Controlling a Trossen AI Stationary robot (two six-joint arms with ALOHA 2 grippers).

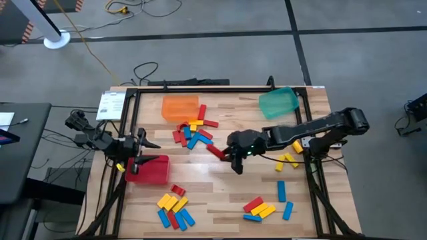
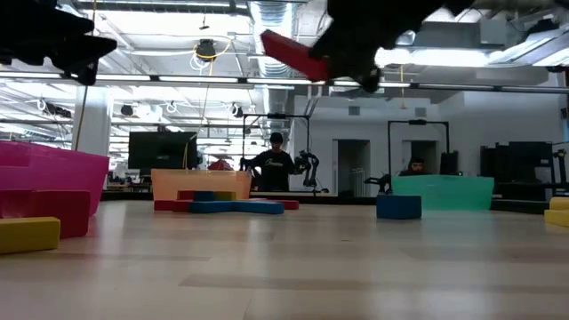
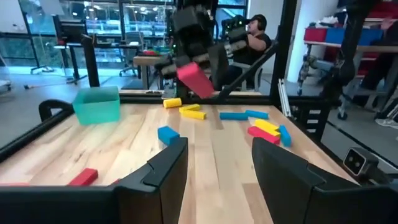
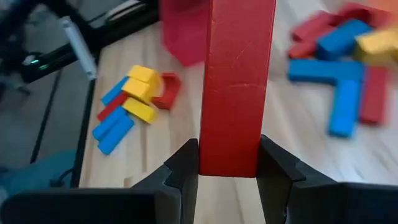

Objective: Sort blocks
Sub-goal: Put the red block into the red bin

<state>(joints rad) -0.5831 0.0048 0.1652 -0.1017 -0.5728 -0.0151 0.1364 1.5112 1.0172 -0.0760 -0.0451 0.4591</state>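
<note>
The right claw (image 1: 235, 159) is clamped on a flat red block (image 4: 236, 81), a smooth, matte bar with sharp edges, and holds it in the air above the middle of the bench (image 1: 220, 193). The other blocks (image 1: 194, 131), solid red, blue and yellow bars, lie in loose heaps: one beside the translucent orange bin (image 1: 180, 107), one near the front left (image 1: 173, 208), one near the front right (image 1: 260, 208), and a few scattered under the right arm. The left claw (image 1: 138, 158) hangs over the red bin (image 1: 152, 171) with its two dark fingers (image 3: 166, 168) apart and nothing between them. A teal bin (image 1: 278, 102) sits tilted at the far right corner. The bench is pale, glossy planked wood inside a black metal frame. Beyond lies a grey floor with cables, and a bright workshop where people sit among desks and monitors.
</note>
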